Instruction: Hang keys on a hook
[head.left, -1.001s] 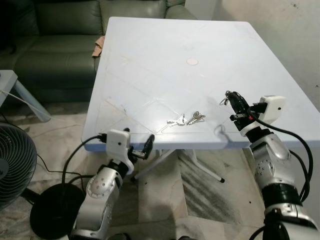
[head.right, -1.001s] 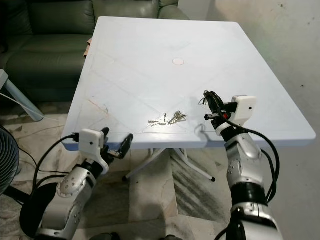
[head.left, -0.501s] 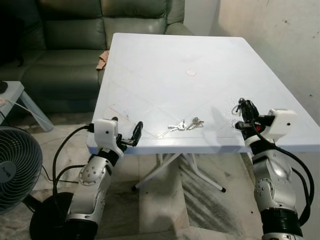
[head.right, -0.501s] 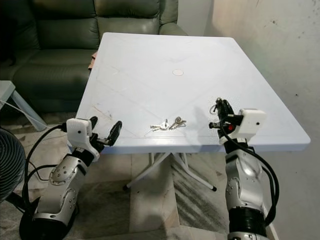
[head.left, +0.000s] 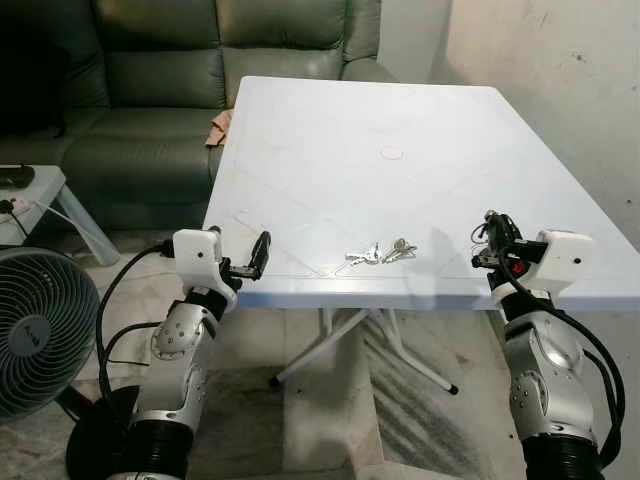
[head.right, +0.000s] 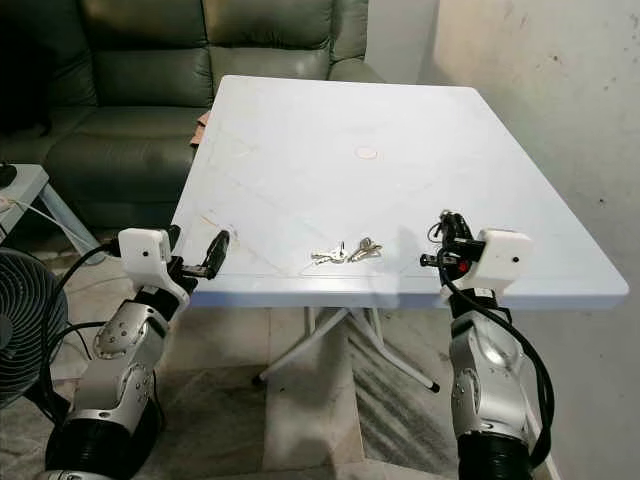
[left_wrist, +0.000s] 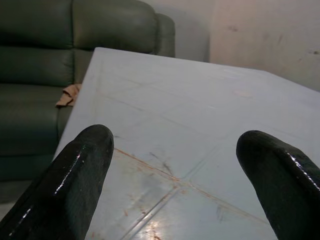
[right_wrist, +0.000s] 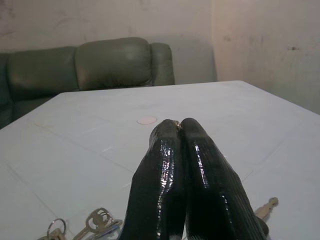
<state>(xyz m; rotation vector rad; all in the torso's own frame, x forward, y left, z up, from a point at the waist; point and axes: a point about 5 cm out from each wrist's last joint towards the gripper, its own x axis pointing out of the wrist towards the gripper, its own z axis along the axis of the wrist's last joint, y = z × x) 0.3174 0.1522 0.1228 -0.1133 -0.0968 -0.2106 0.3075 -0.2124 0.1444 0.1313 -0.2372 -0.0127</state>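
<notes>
Right gripper (head.left: 492, 232) pinched on a key ring (head.left: 482, 231) above white table (head.left: 330, 140) near edge; more keys (head.left: 381, 253) lie mid-table (two small bunches). Left gripper (head.left: 250, 262) spread apart at table's left corner

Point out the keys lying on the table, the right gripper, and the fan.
keys (head.left: 381, 252): left eye view, middle of the bunch on the table.
right gripper (head.left: 492, 222): left eye view, at its pressed-together fingertips.
fan (head.left: 35, 335): left eye view, on its round grille.
</notes>
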